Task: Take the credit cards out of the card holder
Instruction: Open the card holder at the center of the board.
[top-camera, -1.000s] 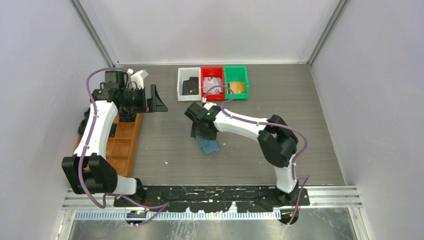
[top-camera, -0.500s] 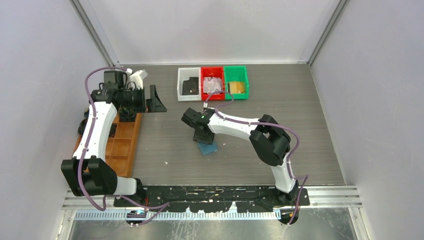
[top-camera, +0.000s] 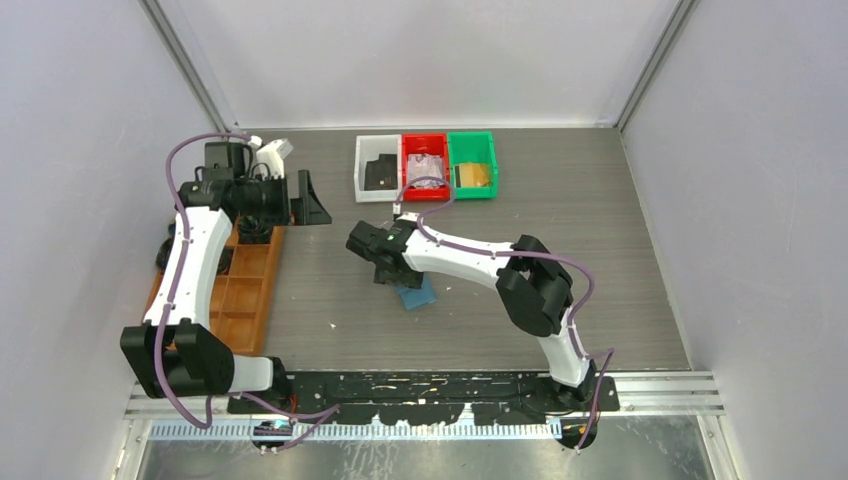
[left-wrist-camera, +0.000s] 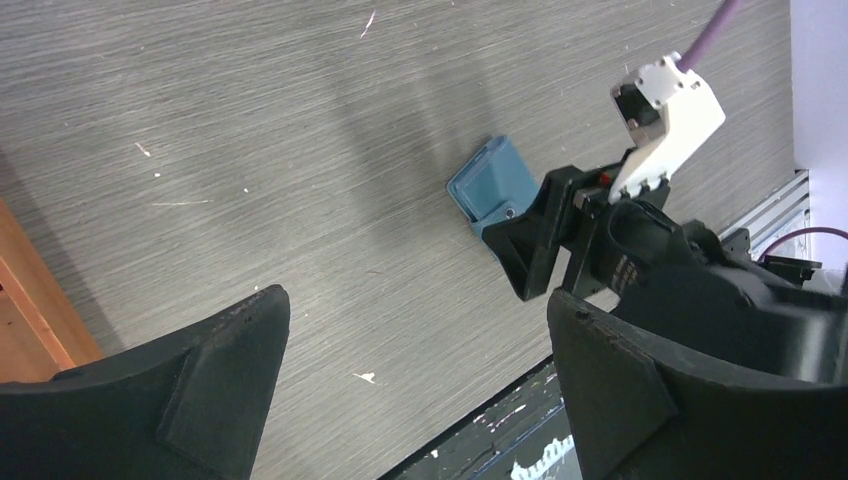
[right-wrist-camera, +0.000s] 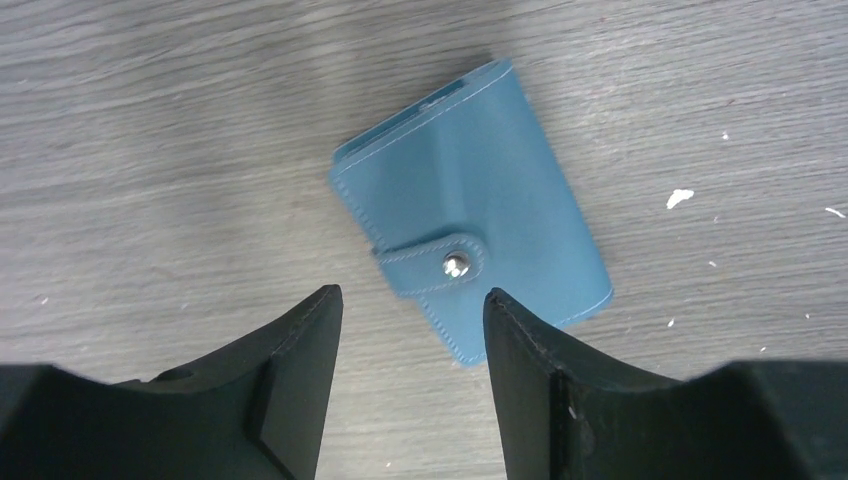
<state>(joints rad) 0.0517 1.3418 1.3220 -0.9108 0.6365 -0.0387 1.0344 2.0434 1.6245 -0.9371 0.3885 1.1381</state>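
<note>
The card holder (top-camera: 417, 296) (right-wrist-camera: 470, 230) (left-wrist-camera: 490, 182) is a blue wallet lying flat on the table, folded, its tab snapped down. My right gripper (top-camera: 385, 268) (right-wrist-camera: 410, 293) hovers just above its near-left edge, open, with nothing between the fingers. My left gripper (top-camera: 306, 201) (left-wrist-camera: 415, 298) hangs wide open and empty at the back left, well away from the holder. A black card (top-camera: 378, 173), a silvery crinkled packet (top-camera: 426, 168) and a gold card (top-camera: 475, 175) lie in the bins at the back. The folded holder hides anything inside it.
A white bin (top-camera: 362, 165), a red bin (top-camera: 425, 142) and a green bin (top-camera: 471, 142) stand side by side at the back. An orange-brown compartment tray (top-camera: 245, 292) lies along the left edge under the left arm. Grey walls enclose the table.
My right gripper has stayed about where it was over the card holder. The holder and the left arm have stayed about where they were.
</note>
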